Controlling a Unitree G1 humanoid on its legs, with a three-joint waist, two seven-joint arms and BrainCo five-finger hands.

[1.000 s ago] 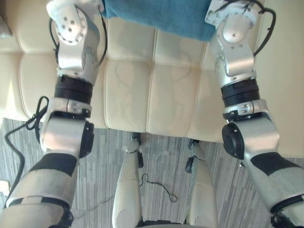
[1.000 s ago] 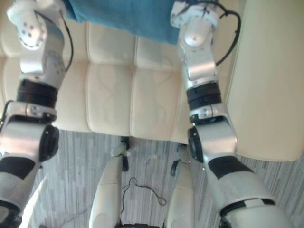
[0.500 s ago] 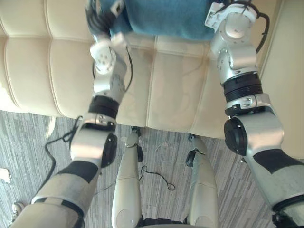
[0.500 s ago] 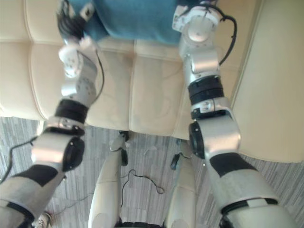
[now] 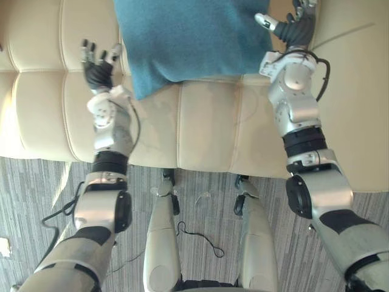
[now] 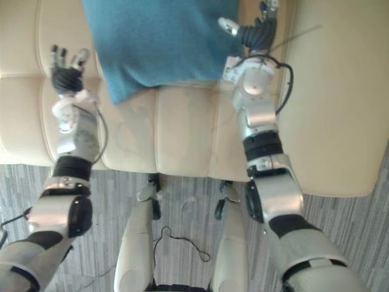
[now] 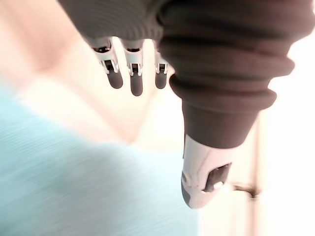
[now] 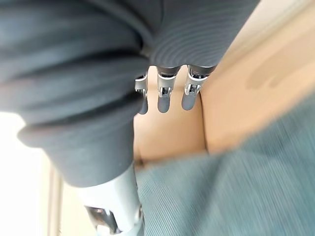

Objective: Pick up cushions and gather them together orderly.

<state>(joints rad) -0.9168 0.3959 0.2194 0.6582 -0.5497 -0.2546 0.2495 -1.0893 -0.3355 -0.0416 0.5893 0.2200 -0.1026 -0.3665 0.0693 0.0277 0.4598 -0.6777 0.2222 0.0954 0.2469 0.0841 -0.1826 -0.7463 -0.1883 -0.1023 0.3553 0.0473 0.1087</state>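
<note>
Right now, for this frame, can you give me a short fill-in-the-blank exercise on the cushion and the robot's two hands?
The cushion lying on the cream sofa is ____ in colour.
The left hand, its fingers straight, is ____ and holds nothing.
The right hand, fingers spread, is up by the cushion's ____ side.
Missing words: blue; open; right.

This looks like a living room or lounge: a cream leather sofa (image 5: 206, 134) at twelve o'clock carries a teal cushion (image 5: 188, 42), with grey striped carpet (image 5: 36, 194) at six.
</note>
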